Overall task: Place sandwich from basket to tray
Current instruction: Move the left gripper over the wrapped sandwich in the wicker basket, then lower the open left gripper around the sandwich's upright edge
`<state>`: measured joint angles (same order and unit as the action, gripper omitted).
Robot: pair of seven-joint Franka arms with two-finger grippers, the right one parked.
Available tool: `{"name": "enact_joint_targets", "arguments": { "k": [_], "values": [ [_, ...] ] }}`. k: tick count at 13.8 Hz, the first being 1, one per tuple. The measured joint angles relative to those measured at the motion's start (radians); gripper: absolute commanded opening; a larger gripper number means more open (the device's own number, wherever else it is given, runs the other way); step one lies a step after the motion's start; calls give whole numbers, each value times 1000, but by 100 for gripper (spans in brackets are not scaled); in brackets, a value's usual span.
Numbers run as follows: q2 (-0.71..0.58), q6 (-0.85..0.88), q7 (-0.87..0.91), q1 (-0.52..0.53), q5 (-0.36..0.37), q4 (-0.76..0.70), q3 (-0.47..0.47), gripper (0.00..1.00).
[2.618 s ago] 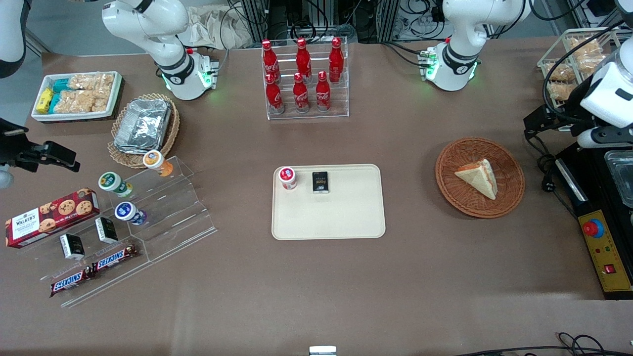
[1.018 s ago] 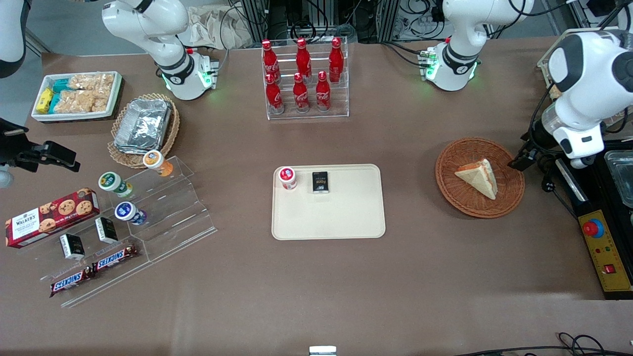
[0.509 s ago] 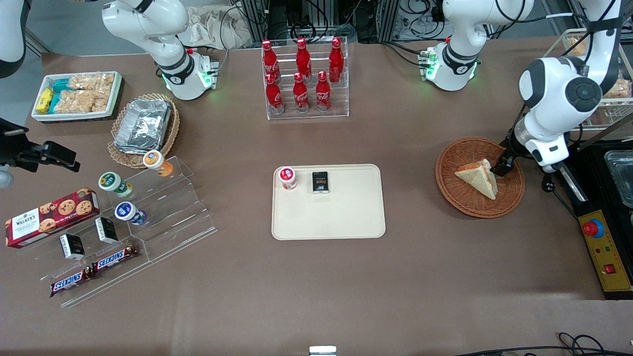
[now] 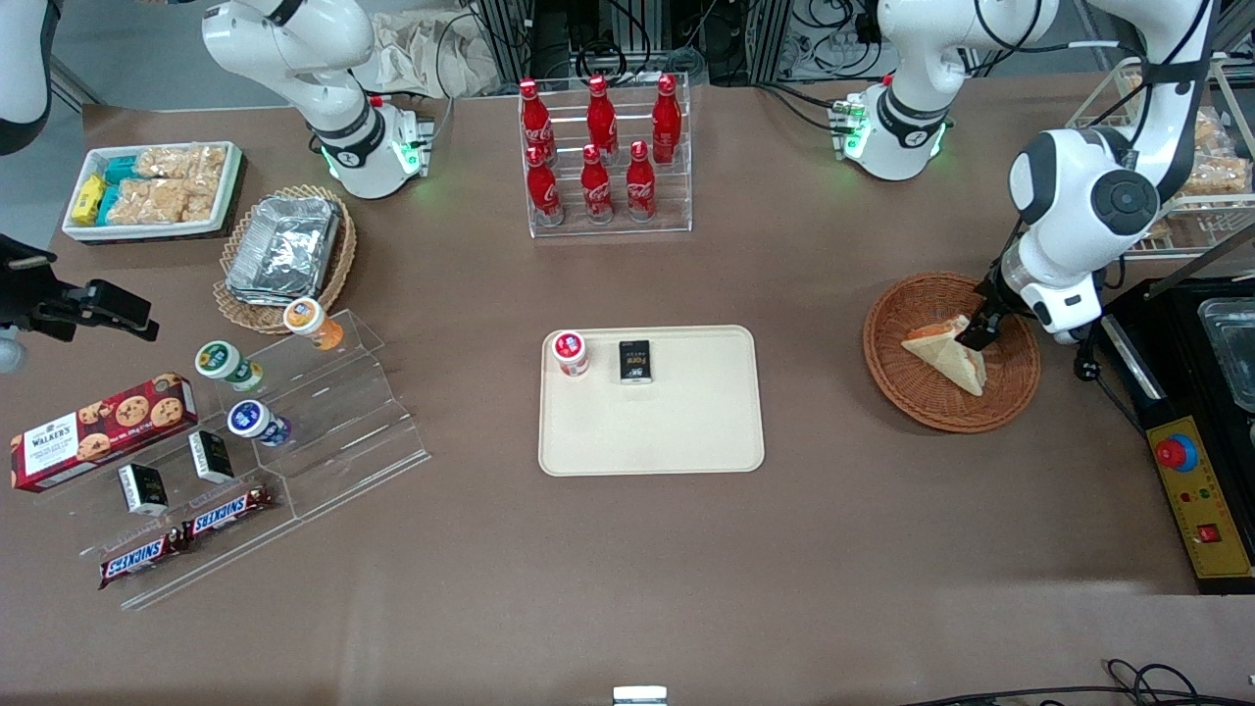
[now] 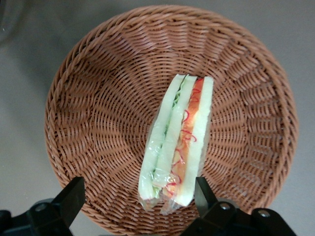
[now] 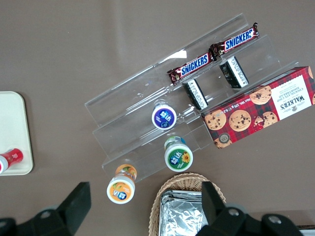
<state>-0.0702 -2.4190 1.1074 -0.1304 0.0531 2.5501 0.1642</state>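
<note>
The gripper (image 5: 138,199) hangs open right over the sandwich (image 5: 177,142), one finger (image 5: 74,194) well clear of the lettuce side and the other finger (image 5: 203,194) just beside the bread on the orange side. The sandwich lies below it in the basket (image 5: 98,98), not yet held. To my eye the thing to do is come straight down with the wedge centred between the fingers, then squeeze gently across the two bread faces, since soft bread in a thin clear wrap looks likely to crush or slip. The basket is ribbed reddish wicker with a shallow dished floor, so the fingertips could catch on the weave. The tray (image 4: 686,431), smooth cream plastic, lies well off toward the parked arm's end.
</note>
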Motion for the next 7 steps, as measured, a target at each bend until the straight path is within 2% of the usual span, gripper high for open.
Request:
{"name": "enact_joint_targets", "arguments": {
  "k": [7],
  "values": [
    [51,-99,-7,0,0,40,0,100]
  ]
}}
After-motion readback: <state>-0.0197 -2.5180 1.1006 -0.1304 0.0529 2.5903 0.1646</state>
